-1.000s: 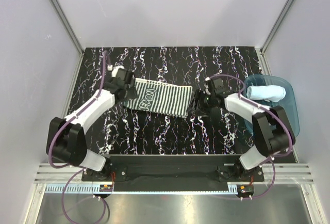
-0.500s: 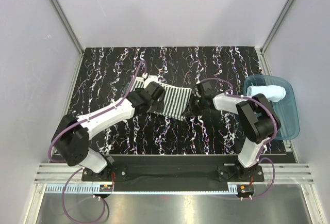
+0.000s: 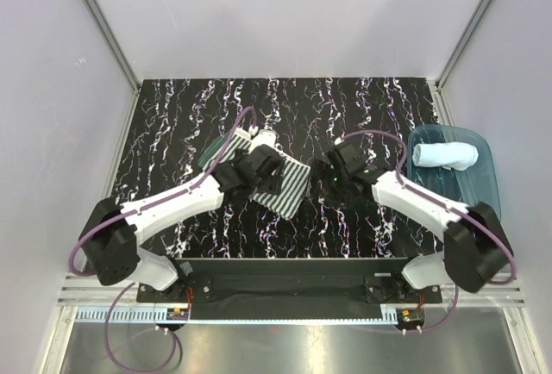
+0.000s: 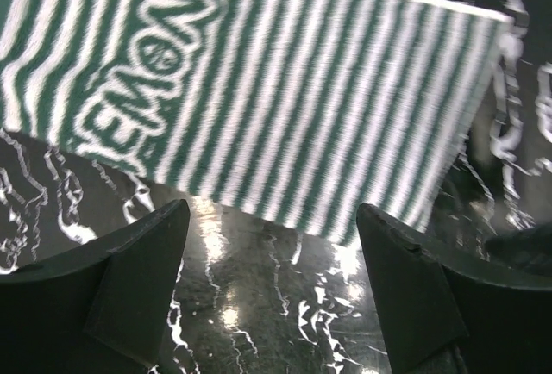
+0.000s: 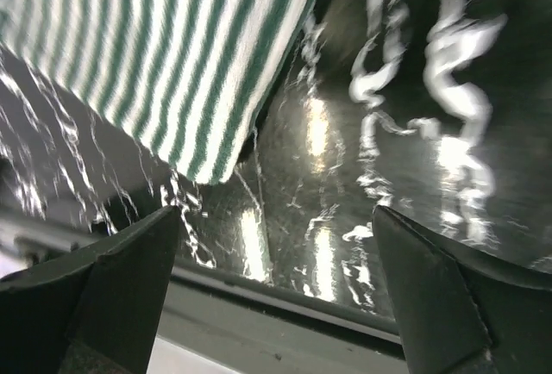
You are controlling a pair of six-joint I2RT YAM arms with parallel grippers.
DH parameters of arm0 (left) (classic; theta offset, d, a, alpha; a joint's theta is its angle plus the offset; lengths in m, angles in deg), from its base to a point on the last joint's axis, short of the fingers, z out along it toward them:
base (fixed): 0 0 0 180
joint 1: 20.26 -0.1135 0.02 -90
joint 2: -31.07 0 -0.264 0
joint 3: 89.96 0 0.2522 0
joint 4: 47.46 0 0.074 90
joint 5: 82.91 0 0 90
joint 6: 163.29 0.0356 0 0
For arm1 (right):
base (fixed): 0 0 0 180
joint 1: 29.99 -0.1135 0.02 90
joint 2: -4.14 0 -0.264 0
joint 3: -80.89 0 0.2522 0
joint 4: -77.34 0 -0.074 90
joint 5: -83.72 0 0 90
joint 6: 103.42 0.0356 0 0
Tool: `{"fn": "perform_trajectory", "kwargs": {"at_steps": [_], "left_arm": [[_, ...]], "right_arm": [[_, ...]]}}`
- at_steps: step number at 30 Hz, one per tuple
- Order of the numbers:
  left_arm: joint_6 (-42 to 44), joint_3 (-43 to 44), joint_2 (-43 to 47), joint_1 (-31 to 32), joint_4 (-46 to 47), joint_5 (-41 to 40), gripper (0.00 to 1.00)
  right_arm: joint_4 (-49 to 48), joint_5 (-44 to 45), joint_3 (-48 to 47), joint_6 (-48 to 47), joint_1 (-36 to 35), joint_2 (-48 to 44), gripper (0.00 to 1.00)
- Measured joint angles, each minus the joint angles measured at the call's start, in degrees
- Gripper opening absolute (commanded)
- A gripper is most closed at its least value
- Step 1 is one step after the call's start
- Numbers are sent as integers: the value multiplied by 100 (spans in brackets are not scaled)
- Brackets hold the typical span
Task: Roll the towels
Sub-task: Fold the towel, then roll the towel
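The striped towel (image 3: 293,188) lies flat and slightly skewed on the black marbled table (image 3: 172,124), white letters on its green-and-white stripes (image 4: 259,90). My left gripper (image 3: 259,171) hovers over the towel's middle, open, with only bare table between its fingers (image 4: 147,262). My right gripper (image 3: 330,179) stands open just right of the towel's near right corner (image 5: 190,90), touching nothing. The pale blue towel (image 3: 444,155) lies rolled up in the tray at the right.
A translucent blue plastic tray (image 3: 481,197) sits at the table's right edge. Grey walls and metal posts enclose the table. A dark rail (image 3: 285,275) runs along the near edge by the arm bases.
The left gripper swung right, from the towel's left end to over its middle. The towel has shifted and turned a little. The right gripper let go of the towel's right edge and opened.
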Motion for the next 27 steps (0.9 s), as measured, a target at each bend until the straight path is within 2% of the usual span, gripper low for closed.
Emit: {"fn": "perform_trajectory", "kwargs": {"at_steps": [3,9,17,27], "left_arm": [[122,-175,153,345,223,-39,82],[317,-492,72,1001,721,-33,81],[343,-490,-1005,1419,1215,-7,80],[348,-487,-1652,1453,1499,9,77]], "right_arm": [[750,719,-450,-96,85,-476,100],[1550,1292,-549,-153,586,-1320,100],[2096,1342,-317,-59,629,-2253,100],[2378,1342,-146,68,629,-2470,100]]}}
